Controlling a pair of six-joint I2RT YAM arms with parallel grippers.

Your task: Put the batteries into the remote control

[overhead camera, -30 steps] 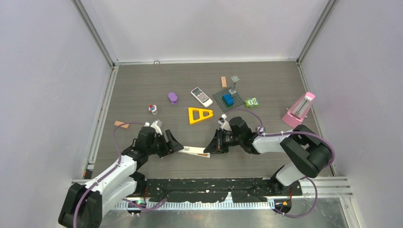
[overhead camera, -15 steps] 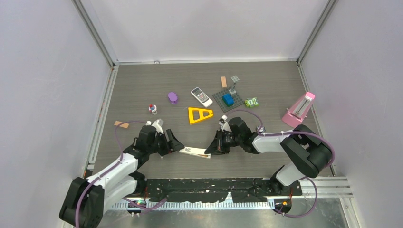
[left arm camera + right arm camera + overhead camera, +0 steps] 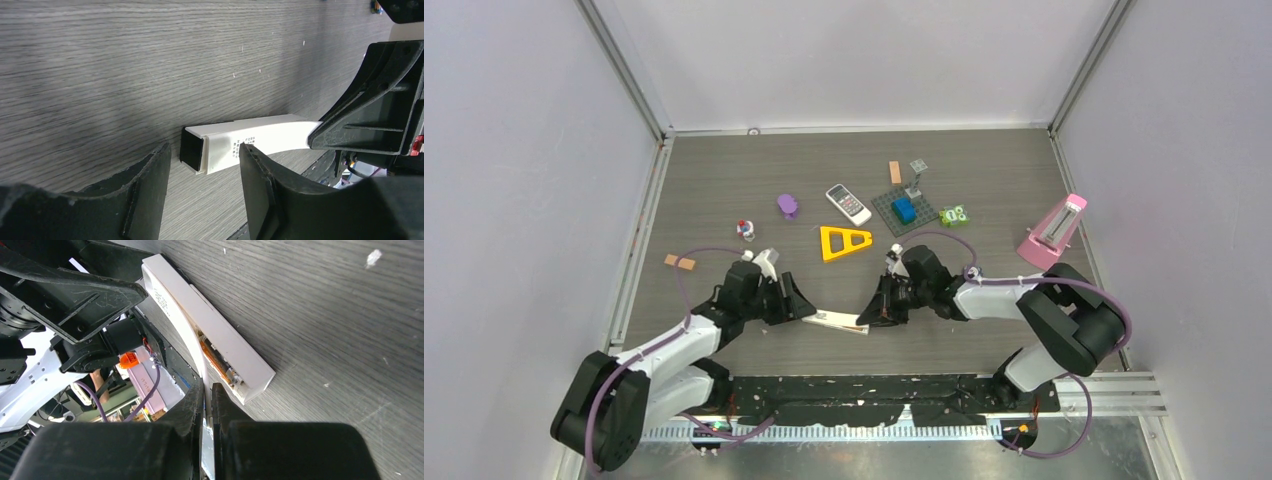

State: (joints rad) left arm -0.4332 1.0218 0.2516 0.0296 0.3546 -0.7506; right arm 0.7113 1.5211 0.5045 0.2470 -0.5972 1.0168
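Right gripper (image 3: 867, 316) seemingly touches remote (image 3: 835, 320), left gripper (image 3: 806, 311) beside.

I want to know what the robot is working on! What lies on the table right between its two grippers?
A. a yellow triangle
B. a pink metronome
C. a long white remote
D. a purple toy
C: in the top view the long white remote lies between the left gripper and the right gripper, which pinches its thin white cover.

Left arm (image 3: 674, 345) and right arm (image 3: 1004, 295) reach low, inward. Left gripper (image 3: 810, 310): jaws apart. Right gripper (image 3: 207, 386): closed, nipping thin white strip (image 3: 207, 450).
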